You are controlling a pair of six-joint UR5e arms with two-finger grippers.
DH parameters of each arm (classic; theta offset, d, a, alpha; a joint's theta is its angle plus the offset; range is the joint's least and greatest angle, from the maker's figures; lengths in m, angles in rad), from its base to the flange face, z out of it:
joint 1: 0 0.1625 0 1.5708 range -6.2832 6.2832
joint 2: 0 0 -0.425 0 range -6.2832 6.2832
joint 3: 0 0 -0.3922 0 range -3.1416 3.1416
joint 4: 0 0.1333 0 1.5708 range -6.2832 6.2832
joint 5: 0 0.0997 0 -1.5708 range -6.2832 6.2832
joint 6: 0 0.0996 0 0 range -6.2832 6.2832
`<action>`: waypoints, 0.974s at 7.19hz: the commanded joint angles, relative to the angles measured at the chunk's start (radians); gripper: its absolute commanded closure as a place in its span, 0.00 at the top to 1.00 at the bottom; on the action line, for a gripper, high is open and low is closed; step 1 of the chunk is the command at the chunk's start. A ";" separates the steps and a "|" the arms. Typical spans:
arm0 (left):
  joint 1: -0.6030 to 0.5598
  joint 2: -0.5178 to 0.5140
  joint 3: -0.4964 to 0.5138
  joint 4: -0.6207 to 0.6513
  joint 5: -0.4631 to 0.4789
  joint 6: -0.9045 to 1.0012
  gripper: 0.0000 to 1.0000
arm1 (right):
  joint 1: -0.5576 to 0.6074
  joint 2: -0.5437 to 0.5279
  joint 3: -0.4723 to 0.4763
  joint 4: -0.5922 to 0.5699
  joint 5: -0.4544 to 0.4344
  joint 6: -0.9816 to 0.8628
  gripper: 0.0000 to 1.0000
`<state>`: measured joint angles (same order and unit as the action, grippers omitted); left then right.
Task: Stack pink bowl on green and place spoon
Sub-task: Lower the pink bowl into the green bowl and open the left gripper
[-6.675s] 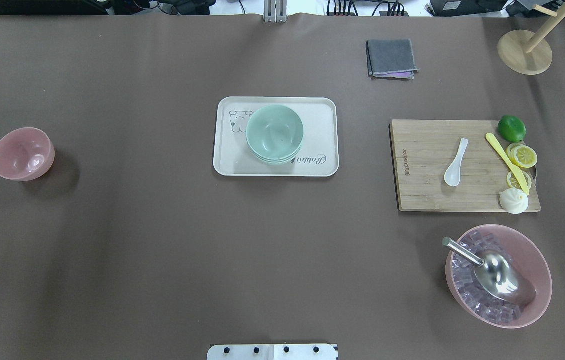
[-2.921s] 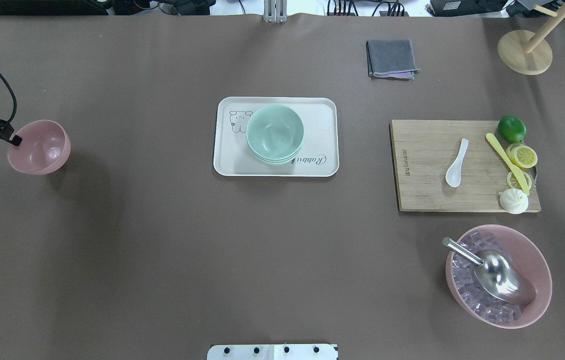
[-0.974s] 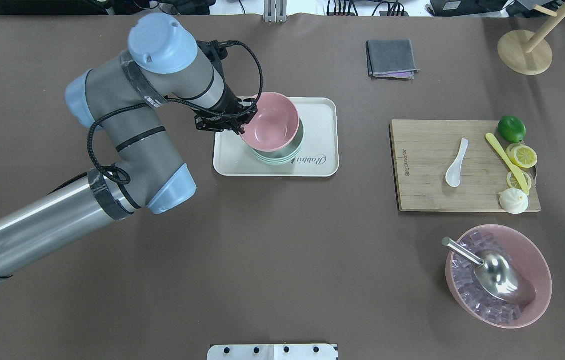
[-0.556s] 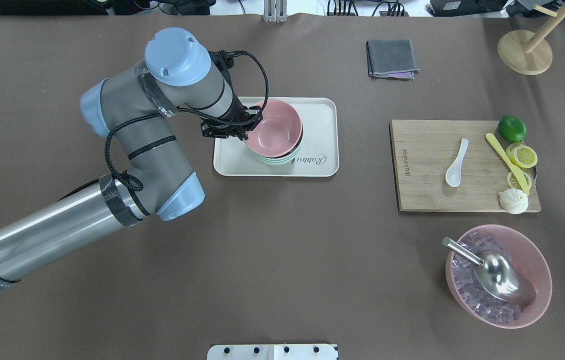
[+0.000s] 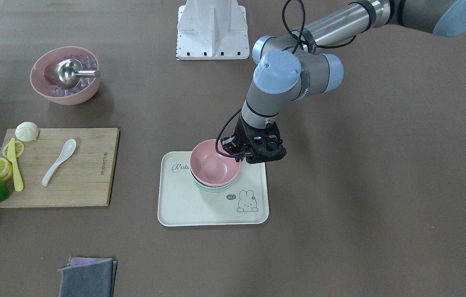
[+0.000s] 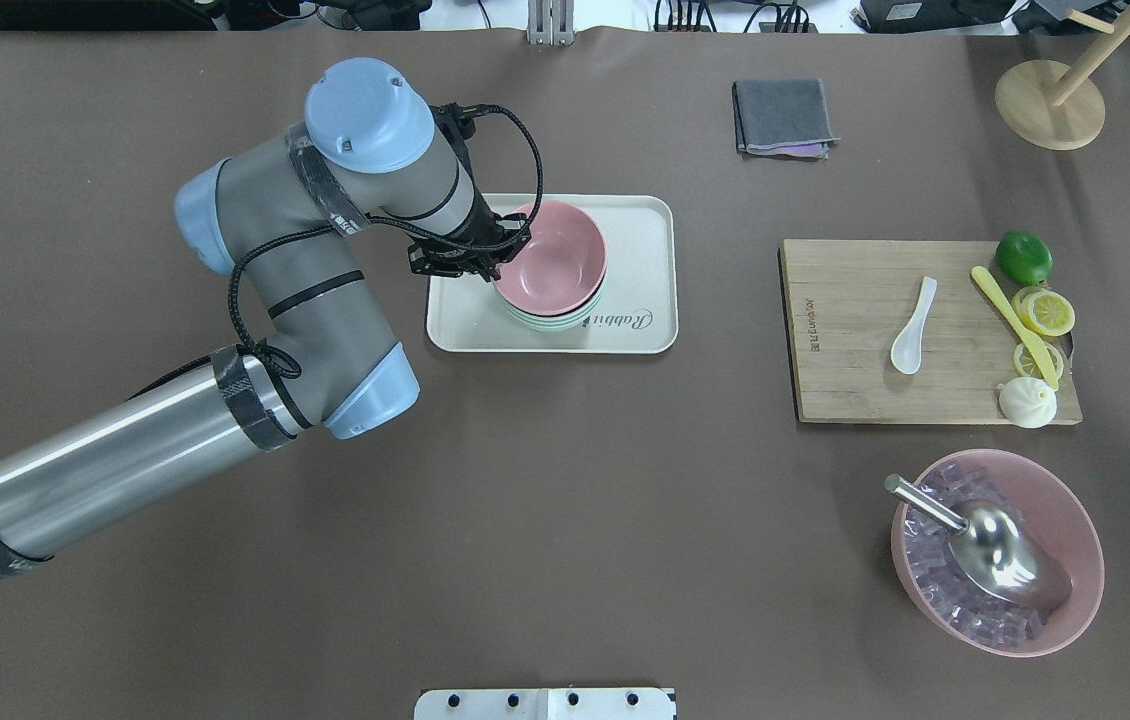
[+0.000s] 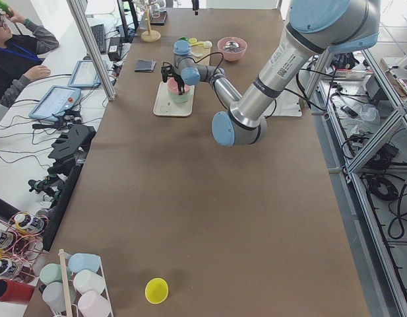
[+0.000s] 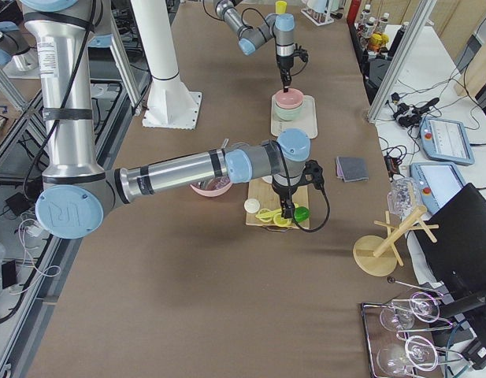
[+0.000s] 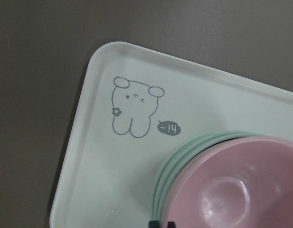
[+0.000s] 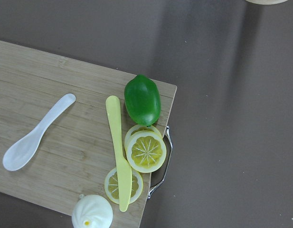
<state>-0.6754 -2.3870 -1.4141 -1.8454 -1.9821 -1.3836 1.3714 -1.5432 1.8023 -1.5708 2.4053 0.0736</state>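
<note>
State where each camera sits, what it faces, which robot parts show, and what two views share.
Front-facing: across the table, facing the robot's base; left arm, left tool on pink bowl.
Overhead: behind the robot, looking down; left arm.
Exterior left: table's left end, along it; left arm.
Exterior right: right end; right arm near, left far.
Left wrist: above tray; fingertips at bottom edge.
Right wrist: above cutting board, spoon; no robot.
Front-facing and overhead share the spoon.

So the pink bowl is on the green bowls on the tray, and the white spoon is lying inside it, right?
Not quite. The pink bowl does sit on the green bowls on the tray, but the white spoon lies on the wooden cutting board, as the overhead view shows.
</note>
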 commanded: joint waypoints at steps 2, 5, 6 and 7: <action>0.000 -0.004 0.004 0.000 0.002 0.000 0.00 | 0.000 0.005 -0.006 0.000 0.000 -0.002 1.00; 0.011 -0.012 0.010 -0.006 0.043 0.000 0.00 | 0.000 0.006 -0.009 0.000 0.000 -0.002 1.00; 0.010 -0.012 0.012 -0.006 0.043 0.001 0.10 | 0.000 0.006 -0.009 0.000 0.000 -0.002 1.00; 0.010 -0.012 0.010 -0.008 0.043 0.011 0.74 | 0.000 0.006 -0.009 0.000 0.000 -0.002 1.00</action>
<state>-0.6661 -2.3987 -1.4030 -1.8516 -1.9399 -1.3805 1.3714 -1.5371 1.7936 -1.5708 2.4053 0.0721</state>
